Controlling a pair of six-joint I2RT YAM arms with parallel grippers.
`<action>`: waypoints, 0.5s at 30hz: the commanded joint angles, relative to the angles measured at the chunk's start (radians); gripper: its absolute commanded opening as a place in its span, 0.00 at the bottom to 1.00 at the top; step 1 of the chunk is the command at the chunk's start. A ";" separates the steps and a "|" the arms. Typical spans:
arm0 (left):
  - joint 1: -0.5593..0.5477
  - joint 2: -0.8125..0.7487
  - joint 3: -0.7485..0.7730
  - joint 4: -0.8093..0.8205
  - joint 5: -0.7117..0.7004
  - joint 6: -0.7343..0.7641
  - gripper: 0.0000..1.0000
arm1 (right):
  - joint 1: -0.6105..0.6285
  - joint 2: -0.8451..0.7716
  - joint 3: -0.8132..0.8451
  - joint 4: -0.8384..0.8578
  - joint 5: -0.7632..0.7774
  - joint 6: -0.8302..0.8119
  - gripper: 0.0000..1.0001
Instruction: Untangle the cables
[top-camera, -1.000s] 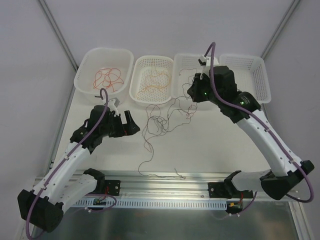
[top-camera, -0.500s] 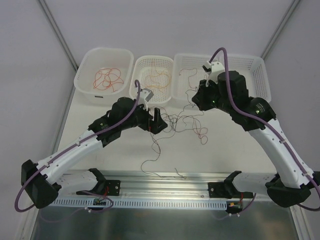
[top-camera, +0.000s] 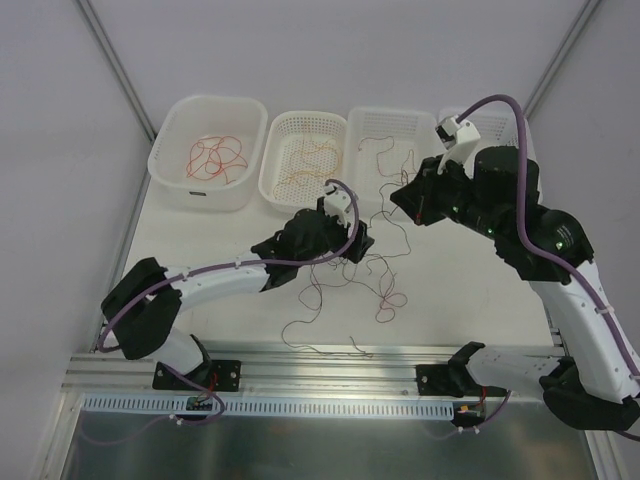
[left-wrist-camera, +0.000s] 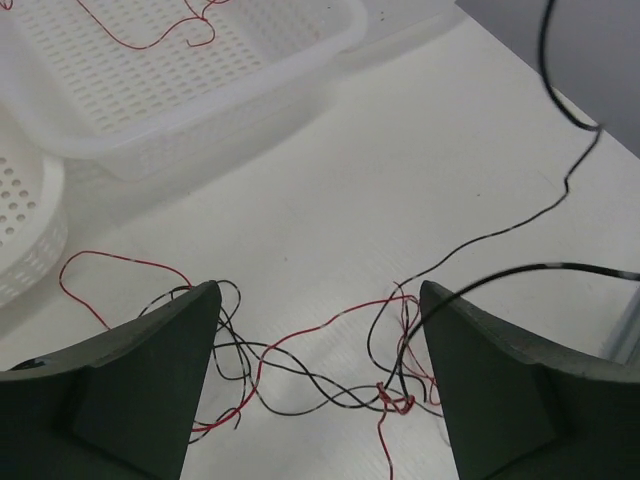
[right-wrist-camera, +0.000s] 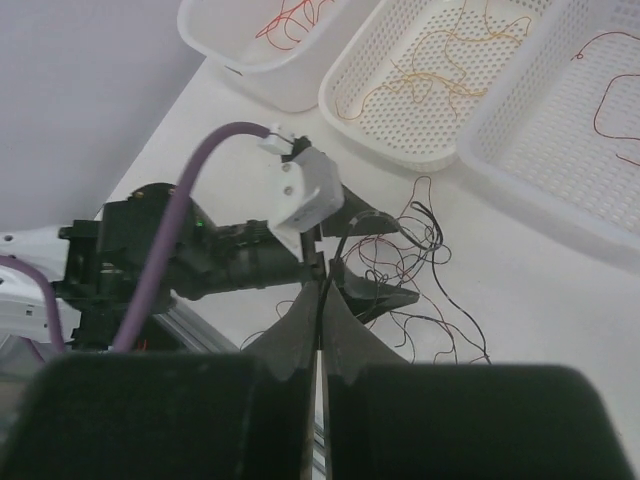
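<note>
The cables (top-camera: 375, 265) lie as a thin red and black tangle on the white table between the arms. My left gripper (top-camera: 357, 240) hovers over the tangle's left part, open and empty. In the left wrist view its gripper (left-wrist-camera: 320, 290) straddles crossing red and black strands with a small red knot (left-wrist-camera: 393, 398). My right gripper (top-camera: 400, 196) is raised above the tangle's right side. In the right wrist view it (right-wrist-camera: 322, 288) is shut on a black cable (right-wrist-camera: 340, 250), which runs down towards the tangle.
A white tub (top-camera: 170, 175) with red wires, a mesh basket (top-camera: 275, 195) with orange wires, and two more mesh baskets (top-camera: 415, 118) stand along the back. A loose strand (top-camera: 320, 347) lies by the front rail (top-camera: 330, 360).
My left arm has swung right and stretched out over the tangle. My right gripper has moved right and up with the black cable, and the tangle has shifted right.
</note>
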 joint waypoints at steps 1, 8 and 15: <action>-0.029 0.093 0.062 0.152 -0.079 0.003 0.76 | 0.007 -0.028 0.042 -0.011 -0.013 0.026 0.01; -0.045 0.178 -0.031 0.148 -0.148 -0.179 0.43 | 0.004 -0.054 0.153 -0.095 0.169 -0.049 0.01; -0.036 0.120 -0.134 -0.089 -0.338 -0.332 0.36 | -0.019 -0.056 0.282 -0.155 0.370 -0.116 0.01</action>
